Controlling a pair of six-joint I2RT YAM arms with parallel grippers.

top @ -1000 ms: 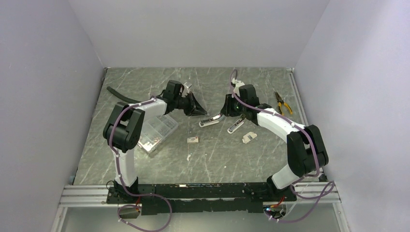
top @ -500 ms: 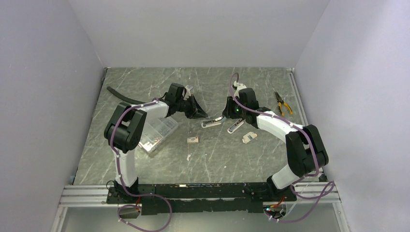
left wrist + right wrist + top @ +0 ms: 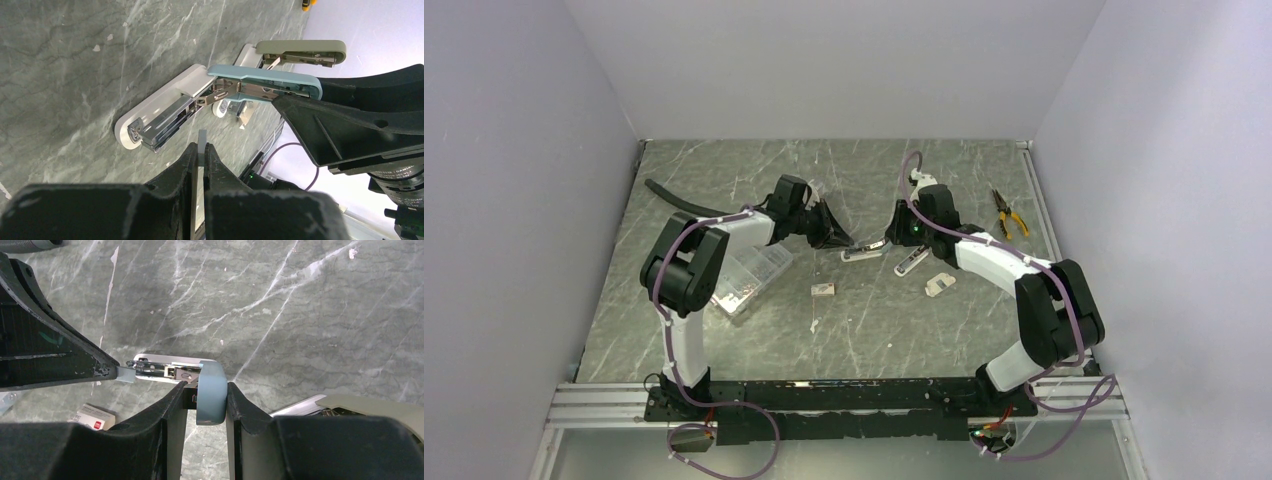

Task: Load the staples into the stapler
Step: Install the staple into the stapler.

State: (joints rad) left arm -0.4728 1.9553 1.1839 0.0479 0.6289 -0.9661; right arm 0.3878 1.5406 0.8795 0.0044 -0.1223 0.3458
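Right gripper is clamped narrow on the blue lid, holding the stapler hinged wide open. That leaves the silver magazine bare along the white base. Over to the left gripper: jaws pinched almost together on a thin grey strip. I take it for a stick of staples, though it shows edge-on and is too slim to be sure. From the right wrist, the strip's tip is right at the front end of the magazine, not yet down in it.

The staple box lies on the table on the near side of the stapler, apart from it, nobody on it. An olive stapler lies just beside the stapler on the right arm's side, untouched.

By my reckoning the stapler is opened and a strip is in hand. What's left is seating the strip in the channel, letting go, and swinging the lid shut. Lining the strip up lengthwise with the magazine is the fussy part.
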